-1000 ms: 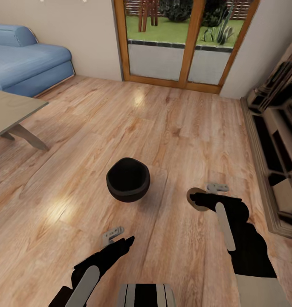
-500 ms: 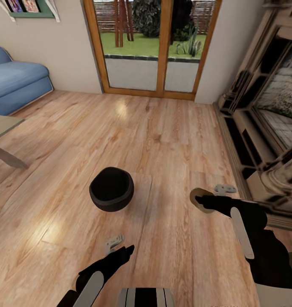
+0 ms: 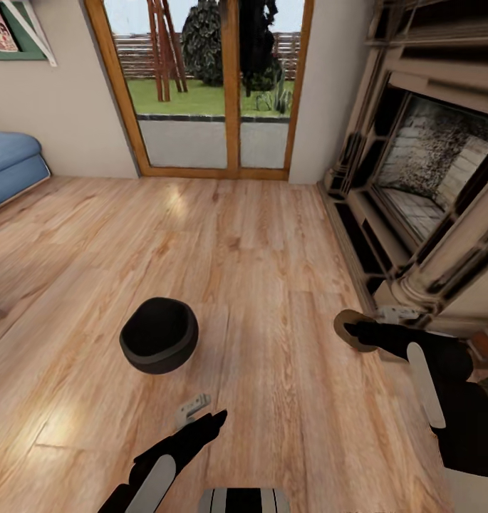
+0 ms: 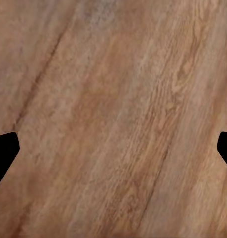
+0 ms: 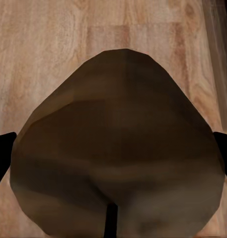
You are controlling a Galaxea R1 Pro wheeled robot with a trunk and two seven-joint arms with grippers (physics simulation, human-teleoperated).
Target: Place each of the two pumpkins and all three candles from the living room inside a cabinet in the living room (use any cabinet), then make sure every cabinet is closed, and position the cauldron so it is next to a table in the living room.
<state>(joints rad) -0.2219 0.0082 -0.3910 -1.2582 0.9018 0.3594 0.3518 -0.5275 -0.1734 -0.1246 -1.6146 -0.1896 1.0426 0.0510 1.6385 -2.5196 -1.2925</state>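
— What sits furthest left?
— A blue sofa (image 3: 8, 167) by the far wall. Nearer, a black cauldron (image 3: 159, 335) stands on the wood floor (image 3: 272, 285).

— And the left gripper (image 3: 214, 420)?
— It hangs over bare floor near the robot, fingers wide apart, holding nothing.

— The right gripper (image 3: 352, 330)?
— Its fingers clamp a rounded brown object (image 5: 118, 148), probably a pumpkin seen close up, carried above the floor beside the fireplace surround (image 3: 414, 178) on the right. Glass doors (image 3: 208, 85) stand at the far end.
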